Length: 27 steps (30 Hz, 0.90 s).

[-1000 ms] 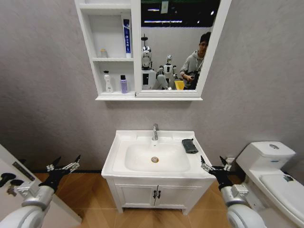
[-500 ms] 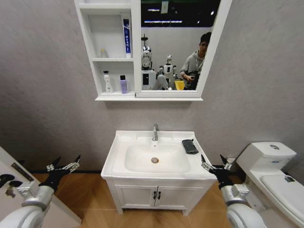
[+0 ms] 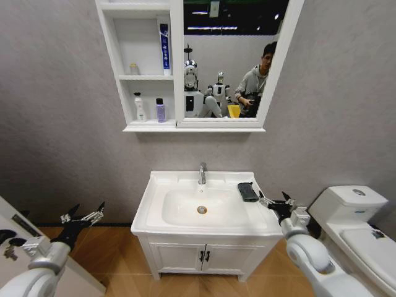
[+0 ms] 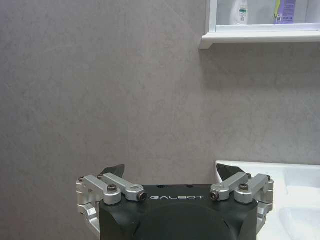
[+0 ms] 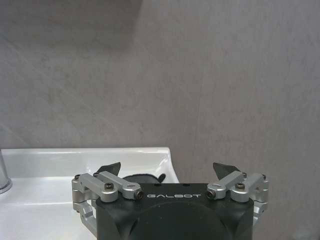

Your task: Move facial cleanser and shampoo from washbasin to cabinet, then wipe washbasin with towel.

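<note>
While the left claw idles open, the open, empty right claw hovers at the washbasin edge beside the towel.

The right gripper is moving level off its spot at the front right corner of the sink, heading toward about eleven o'clock, fingers spread wide. It now hangs over the right rim, just beside the dark towel, which sits at its ten o'clock. From the right wrist, the towel peeks out between the open fingers.
</note>
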Tool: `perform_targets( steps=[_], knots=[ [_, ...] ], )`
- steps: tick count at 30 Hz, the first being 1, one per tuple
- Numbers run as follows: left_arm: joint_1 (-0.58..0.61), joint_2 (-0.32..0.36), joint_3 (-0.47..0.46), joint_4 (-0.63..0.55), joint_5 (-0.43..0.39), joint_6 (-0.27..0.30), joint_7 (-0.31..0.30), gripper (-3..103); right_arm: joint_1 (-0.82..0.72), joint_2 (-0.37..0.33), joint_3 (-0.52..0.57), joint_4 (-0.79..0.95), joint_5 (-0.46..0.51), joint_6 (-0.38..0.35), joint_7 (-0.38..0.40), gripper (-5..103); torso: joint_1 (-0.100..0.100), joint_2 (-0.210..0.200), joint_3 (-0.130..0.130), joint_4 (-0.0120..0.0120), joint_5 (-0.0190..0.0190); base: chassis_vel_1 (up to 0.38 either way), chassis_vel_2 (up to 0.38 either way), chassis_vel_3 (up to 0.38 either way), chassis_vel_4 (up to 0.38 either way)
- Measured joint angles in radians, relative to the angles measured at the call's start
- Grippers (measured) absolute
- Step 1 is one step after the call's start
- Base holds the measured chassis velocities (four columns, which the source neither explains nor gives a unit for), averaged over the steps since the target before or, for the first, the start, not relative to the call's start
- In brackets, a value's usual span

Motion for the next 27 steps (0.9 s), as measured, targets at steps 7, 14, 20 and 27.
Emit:
perform_targets(
  steps=[7, 14, 20, 27],
  knots=[
    [0.000, 0.000, 0.000, 0.000, 0.000, 0.000, 0.000, 100, 0.212, 0.008, -0.125, -0.128, 0.119, -0.051, 0.034, 100, 0.000, 0.000, 0.000, 0.0005, -0.0002, 0.000, 0.000, 0.000, 0.000],
    [0.000, 0.000, 0.000, 0.000, 0.000, 0.000, 0.000, 100, 0.388, 0.042, -0.258, -0.321, 0.207, -0.109, 0.082, 103, 0.000, 0.000, 0.000, 0.0004, 0.0000, 0.000, 0.000, 0.000, 0.000],
    [0.000, 0.000, 0.000, 0.000, 0.000, 0.000, 0.000, 100, 0.486, 0.041, -0.340, -0.398, 0.229, -0.157, 0.106, 98, 0.000, 0.000, 0.000, 0.0003, -0.0003, 0.000, 0.000, 0.000, 0.000],
    [0.000, 0.000, 0.000, 0.000, 0.000, 0.000, 0.000, 100, 0.603, 0.041, -0.401, -0.487, 0.276, -0.205, 0.109, 96, 0.000, 0.000, 0.000, 0.0003, 0.0000, 0.000, 0.000, 0.000, 0.000]
  ],
)
